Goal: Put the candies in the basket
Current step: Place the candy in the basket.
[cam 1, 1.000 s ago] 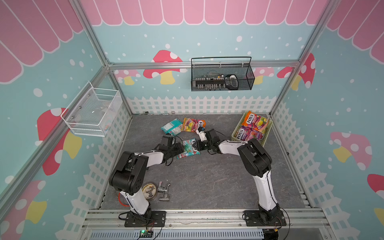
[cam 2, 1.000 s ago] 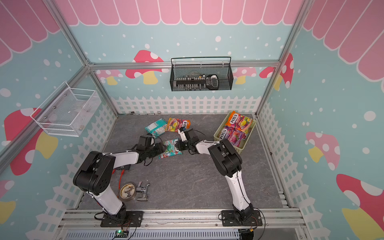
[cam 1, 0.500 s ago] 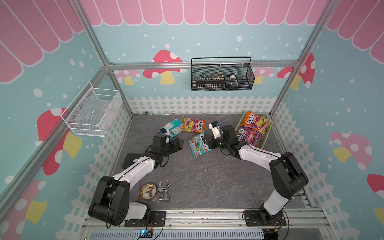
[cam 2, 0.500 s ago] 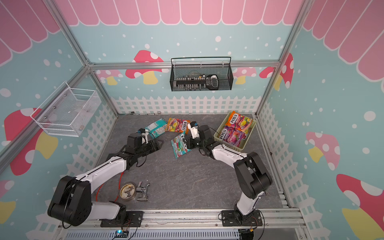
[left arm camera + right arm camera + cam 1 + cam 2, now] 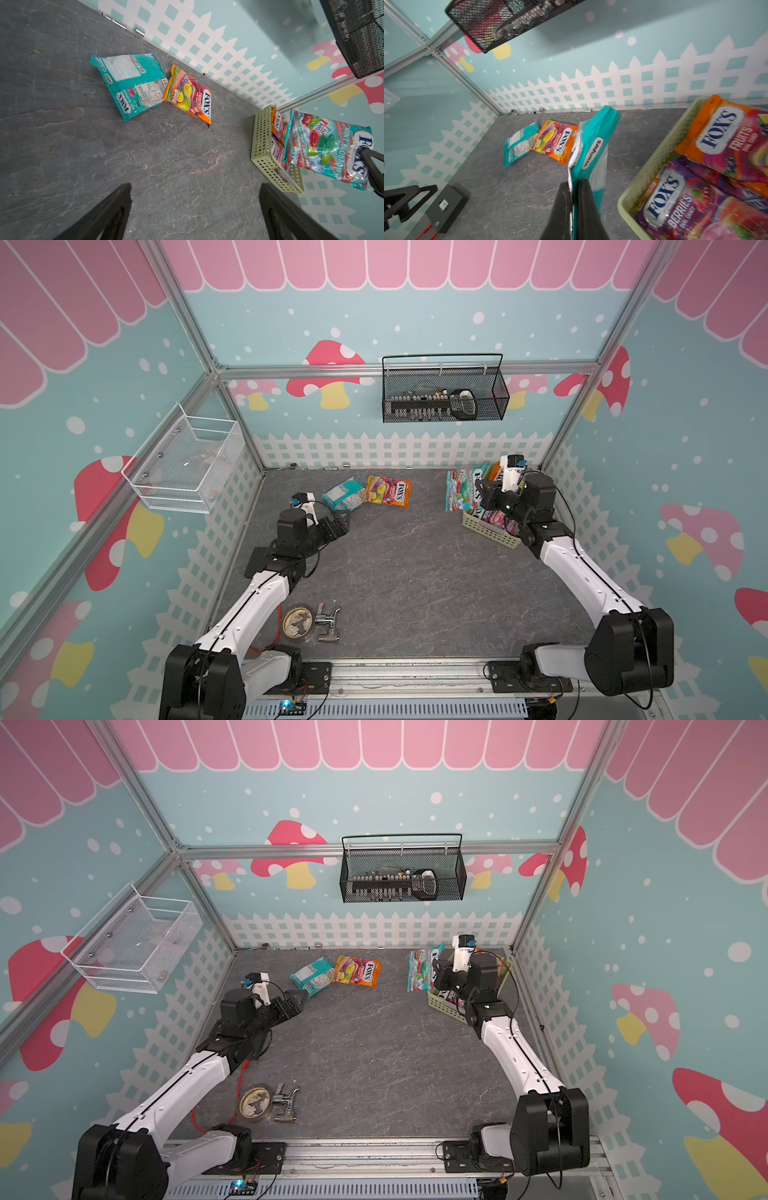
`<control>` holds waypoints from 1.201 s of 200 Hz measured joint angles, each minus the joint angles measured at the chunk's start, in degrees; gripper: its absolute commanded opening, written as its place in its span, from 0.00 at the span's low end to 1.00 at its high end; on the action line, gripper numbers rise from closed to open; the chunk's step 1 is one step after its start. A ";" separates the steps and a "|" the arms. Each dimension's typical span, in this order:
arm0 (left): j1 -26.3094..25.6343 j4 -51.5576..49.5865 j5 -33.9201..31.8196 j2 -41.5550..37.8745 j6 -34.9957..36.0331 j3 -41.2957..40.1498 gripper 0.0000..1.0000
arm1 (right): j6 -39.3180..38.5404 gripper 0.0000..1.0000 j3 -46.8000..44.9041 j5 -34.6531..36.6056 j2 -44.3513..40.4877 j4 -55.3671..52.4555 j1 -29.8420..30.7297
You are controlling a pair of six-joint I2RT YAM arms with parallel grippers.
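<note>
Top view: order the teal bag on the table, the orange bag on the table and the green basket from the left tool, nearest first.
1. Teal bag, just beyond the left tool.
2. Orange bag, touching the teal one's right side.
3. Basket, far right, by the fence.

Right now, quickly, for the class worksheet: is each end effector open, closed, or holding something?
Left end effector: open, holding nothing.
Right end effector: closed on the teal Mint Blossom candy bag.

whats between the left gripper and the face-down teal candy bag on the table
Nothing but bare grey tabletop: in the left wrist view the stretch from the open left gripper to the teal candy bag is clear.
</note>
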 measured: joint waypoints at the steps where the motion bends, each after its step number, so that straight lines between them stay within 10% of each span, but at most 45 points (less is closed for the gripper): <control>1: 0.26 0.00 0.28 0.09 0.02 -0.04 0.99 | -0.02 0.00 -0.09 0.00 0.02 0.00 -0.31; 75: 2.89 -0.63 7.19 2.86 0.04 -2.51 0.99 | 3.93 0.00 -5.99 -2.56 6.47 4.68 -12.07; 240: -0.26 -1.03 6.95 3.28 0.07 -2.58 0.99 | 12.83 0.00 -20.17 6.84 11.15 22.93 -16.92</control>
